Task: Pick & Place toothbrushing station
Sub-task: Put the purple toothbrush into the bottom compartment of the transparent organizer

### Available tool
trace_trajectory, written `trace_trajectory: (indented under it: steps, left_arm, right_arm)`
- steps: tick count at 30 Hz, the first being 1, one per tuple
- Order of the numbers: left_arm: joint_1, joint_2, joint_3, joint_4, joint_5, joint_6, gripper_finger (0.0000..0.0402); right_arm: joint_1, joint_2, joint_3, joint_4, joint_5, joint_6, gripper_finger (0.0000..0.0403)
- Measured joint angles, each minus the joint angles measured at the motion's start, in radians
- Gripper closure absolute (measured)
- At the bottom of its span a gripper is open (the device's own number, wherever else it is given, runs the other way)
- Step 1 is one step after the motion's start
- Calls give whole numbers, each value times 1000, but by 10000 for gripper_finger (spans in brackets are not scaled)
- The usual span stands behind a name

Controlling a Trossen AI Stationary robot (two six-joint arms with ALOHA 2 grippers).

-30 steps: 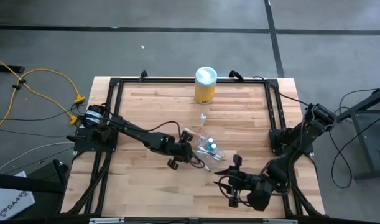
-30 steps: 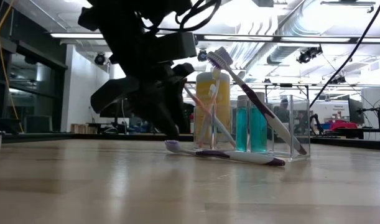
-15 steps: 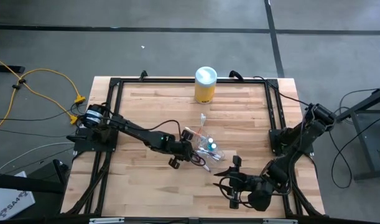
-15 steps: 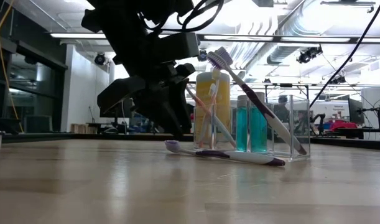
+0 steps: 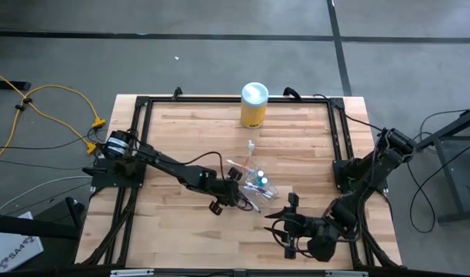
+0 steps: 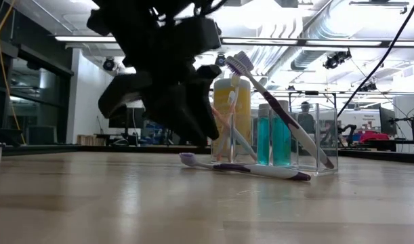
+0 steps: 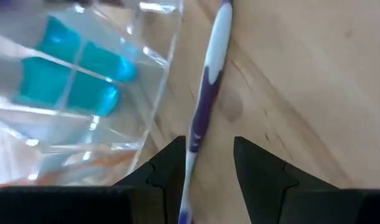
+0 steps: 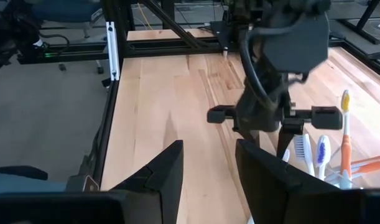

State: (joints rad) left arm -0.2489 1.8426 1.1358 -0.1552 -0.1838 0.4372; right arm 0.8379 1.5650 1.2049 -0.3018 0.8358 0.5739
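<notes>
The left gripper (image 7: pixel 205 165) is hanging low with its 2 fingers (image 7: pixel 165 168) apart, hovering above the purple toothbrush (image 7: pixel 205 93) lying flat on the worktop (image 5: pixel 181 142) without clamping it. Just beside it, near the worktop's middle, the clear cup (image 6: pixel 308 135) is holding upright toothbrushes (image 6: pixel 278 108) and two blue tubes (image 6: pixel 273 139). The right gripper (image 8: pixel 208 165), fingers apart and empty, is waiting toward the front, just right of the middle. A yellow canister (image 5: pixel 254 105) is standing at the back edge.

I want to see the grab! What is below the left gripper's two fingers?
The left wrist view shows the purple toothbrush lying on the table, running below the open left gripper fingers, beside the clear cup.
</notes>
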Motion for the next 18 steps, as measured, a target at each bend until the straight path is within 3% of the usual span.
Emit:
trace_trajectory:
  steps: [8, 18]
  left_arm:
    - [5, 78, 2, 36, -3, 42, 273]
    - [29, 83, 0, 62, 7, 64, 273]
  right_arm:
    - [8, 0, -1, 21, 0, -2, 264]
    - [10, 0, -1, 29, -1, -3, 264]
